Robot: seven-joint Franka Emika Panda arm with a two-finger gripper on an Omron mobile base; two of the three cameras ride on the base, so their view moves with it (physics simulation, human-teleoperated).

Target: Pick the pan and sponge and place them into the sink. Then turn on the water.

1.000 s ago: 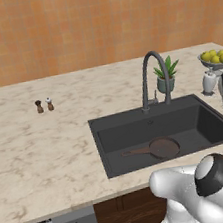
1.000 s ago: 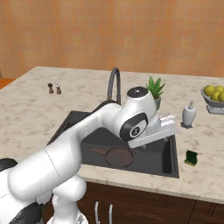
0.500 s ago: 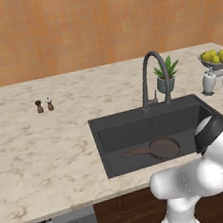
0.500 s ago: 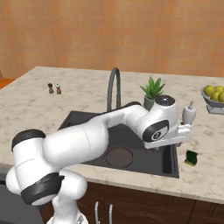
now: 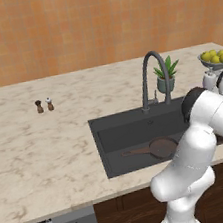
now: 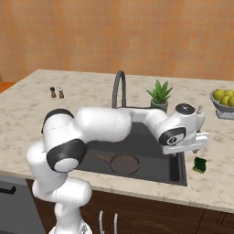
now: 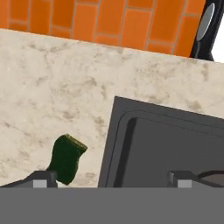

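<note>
The two-finger gripper (image 6: 199, 147) hangs with jaws spread wide and empty over the right rim of the dark-grey rectangular sink (image 6: 179, 170). The small green rectangular sponge (image 6: 199, 164) lies just beside and below it on the beige marble countertop (image 6: 215, 183), right of the basin.

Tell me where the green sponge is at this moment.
In the right base view, the sponge lies on the marble countertop just right of the sink, near its front right corner, with the open gripper above it.
</note>
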